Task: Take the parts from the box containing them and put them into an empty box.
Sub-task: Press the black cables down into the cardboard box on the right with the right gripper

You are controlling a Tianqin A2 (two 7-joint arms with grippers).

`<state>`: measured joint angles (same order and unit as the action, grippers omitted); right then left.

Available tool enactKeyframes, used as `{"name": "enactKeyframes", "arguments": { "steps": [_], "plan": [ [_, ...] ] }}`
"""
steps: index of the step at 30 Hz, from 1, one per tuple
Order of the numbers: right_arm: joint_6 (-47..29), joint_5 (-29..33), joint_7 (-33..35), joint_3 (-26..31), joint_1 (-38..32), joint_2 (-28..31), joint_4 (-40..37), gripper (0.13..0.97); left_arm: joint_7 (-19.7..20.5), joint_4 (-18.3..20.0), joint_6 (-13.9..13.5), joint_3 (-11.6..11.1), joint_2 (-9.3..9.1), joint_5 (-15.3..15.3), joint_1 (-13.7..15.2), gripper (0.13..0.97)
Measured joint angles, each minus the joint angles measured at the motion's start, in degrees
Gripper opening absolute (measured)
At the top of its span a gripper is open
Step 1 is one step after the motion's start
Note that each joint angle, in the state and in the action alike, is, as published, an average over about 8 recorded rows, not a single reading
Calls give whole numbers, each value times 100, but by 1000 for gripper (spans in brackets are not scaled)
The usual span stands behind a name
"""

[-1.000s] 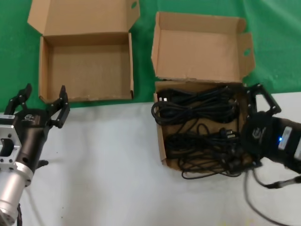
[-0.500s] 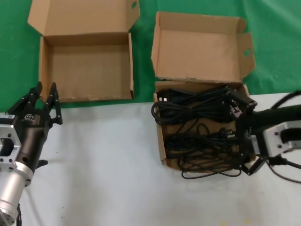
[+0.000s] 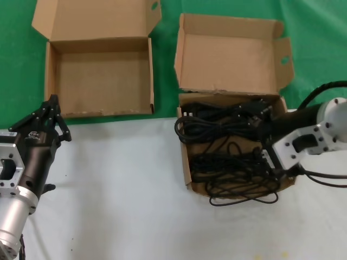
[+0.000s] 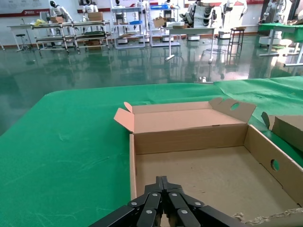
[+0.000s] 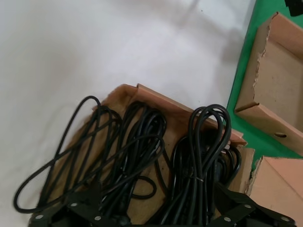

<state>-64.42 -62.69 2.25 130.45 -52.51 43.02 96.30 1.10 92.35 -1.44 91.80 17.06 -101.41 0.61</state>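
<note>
Cardboard sits in two places along the far edge of the tabletop: an empty box (image 3: 100,81) toward the left, its flat lid folded back so the tray lies open to receive things, and the full box (image 3: 233,141) to the right, its flapped lid folded back flat. The left gripper (image 3: 46,122) waits just short of the empty box's near wall, likely parked close to the drop spot; its fingers (image 4: 161,201) are pressed together with nothing between them. In the full box the black power cords (image 3: 230,151) lie as three loose coils side by side, the nearest coil spilling over the near wall onto the white cloth (image 3: 124,189). The right gripper (image 5: 161,208) reaches in from the box's right side, low over the coils, apparently lining up to lift one. Its fingers (image 5: 236,205) are spread wide, straddling the cords, and so far they have hold of nothing that can be seen.
</note>
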Motion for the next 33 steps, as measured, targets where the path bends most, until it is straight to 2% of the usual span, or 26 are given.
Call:
{"name": "enactKeyframes", "arguments": {
  "steps": [7,15,16,24,28,33],
  "plan": [
    [-69,290,152,-91,-61,-338,-316,795,0,0,0,0,0,0,0,151],
    [-113,504,339,-165,-133,-571,-589,613,0,0,0,0,0,0,0,145],
    [-116,526,357,-174,-138,-591,-612,613,0,0,0,0,0,0,0,145],
    [-135,644,423,-263,-172,-736,-730,403,0,0,0,0,0,0,0,145],
    [-106,695,456,-301,-183,-800,-755,403,0,0,0,0,0,0,0,145],
    [-26,785,552,-330,-200,-872,-792,310,0,0,0,0,0,0,0,145]
  ]
}}
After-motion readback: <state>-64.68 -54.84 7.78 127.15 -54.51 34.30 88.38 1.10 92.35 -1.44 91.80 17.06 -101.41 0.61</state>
